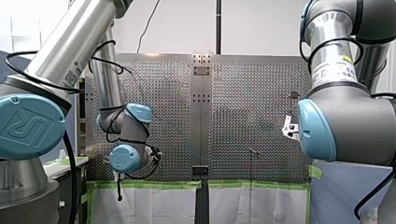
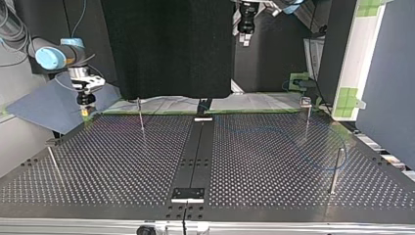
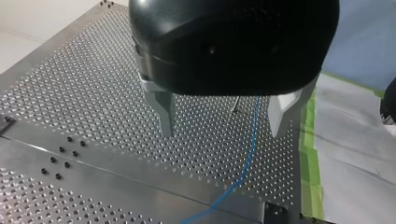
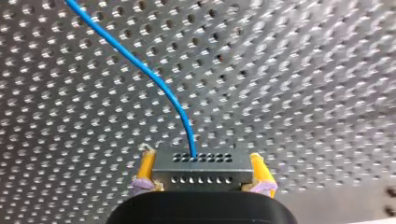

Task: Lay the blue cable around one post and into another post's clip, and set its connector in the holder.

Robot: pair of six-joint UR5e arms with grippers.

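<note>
In the right wrist view my right gripper (image 4: 201,161) is shut on a grey connector (image 4: 201,169) with rows of small holes, its yellow pads (image 4: 146,164) on either side. The blue cable (image 4: 140,65) leaves the connector's top and curves away over the perforated table. In the top view my right gripper (image 2: 86,105) hangs over the table's far left corner. My left gripper (image 3: 222,133) is open above the table, and the cable (image 3: 247,158) lies on the plate below the gap between its metal fingers (image 3: 164,114). A faint loop of the cable (image 2: 298,147) lies at the top view's right.
Thin upright posts stand on the table: one (image 2: 141,115) at the far left, one (image 2: 307,115) at the far right, one (image 2: 336,169) at the near right, and one (image 2: 54,161) leaning at the left edge. A dark centre strip (image 2: 195,152) ends at a small bracket (image 2: 187,194).
</note>
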